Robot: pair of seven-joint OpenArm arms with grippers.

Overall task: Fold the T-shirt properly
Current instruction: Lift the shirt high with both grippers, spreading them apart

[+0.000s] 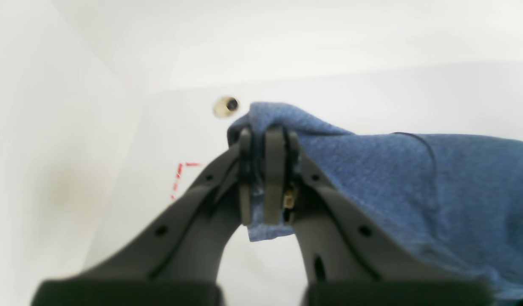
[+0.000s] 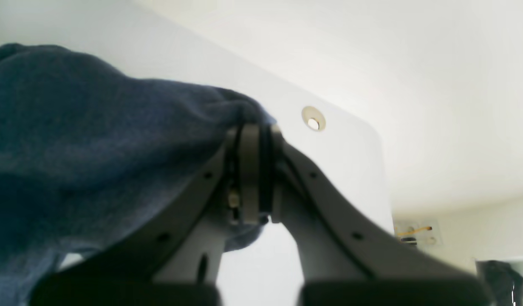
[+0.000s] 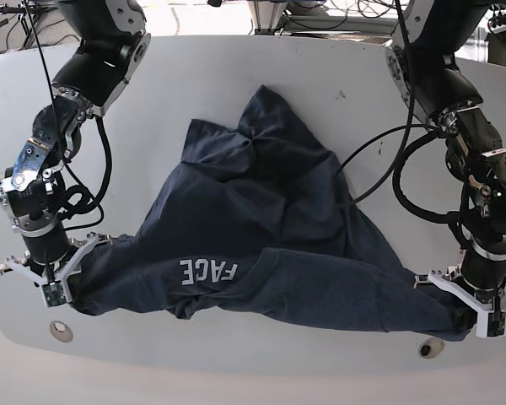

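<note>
The dark navy T-shirt [image 3: 261,219] is held up by both grippers over the white table [image 3: 194,76], with white lettering [image 3: 208,270] near its front edge. In the base view my left gripper [image 3: 465,321] is at the front right, shut on a corner of the cloth. My right gripper [image 3: 67,291] is at the front left, shut on the opposite corner. In the left wrist view the fingers [image 1: 273,170] pinch a fold of the T-shirt [image 1: 414,191]. In the right wrist view the right gripper [image 2: 255,136] clamps the T-shirt [image 2: 95,140] in the same way.
Two round holes sit in the table near its front edge, one beside each gripper [image 3: 61,330] [image 3: 429,348]. A red dashed mark [image 1: 178,174] is on the table by the left gripper. Black cables [image 3: 379,160] hang from the arm over the shirt's right side.
</note>
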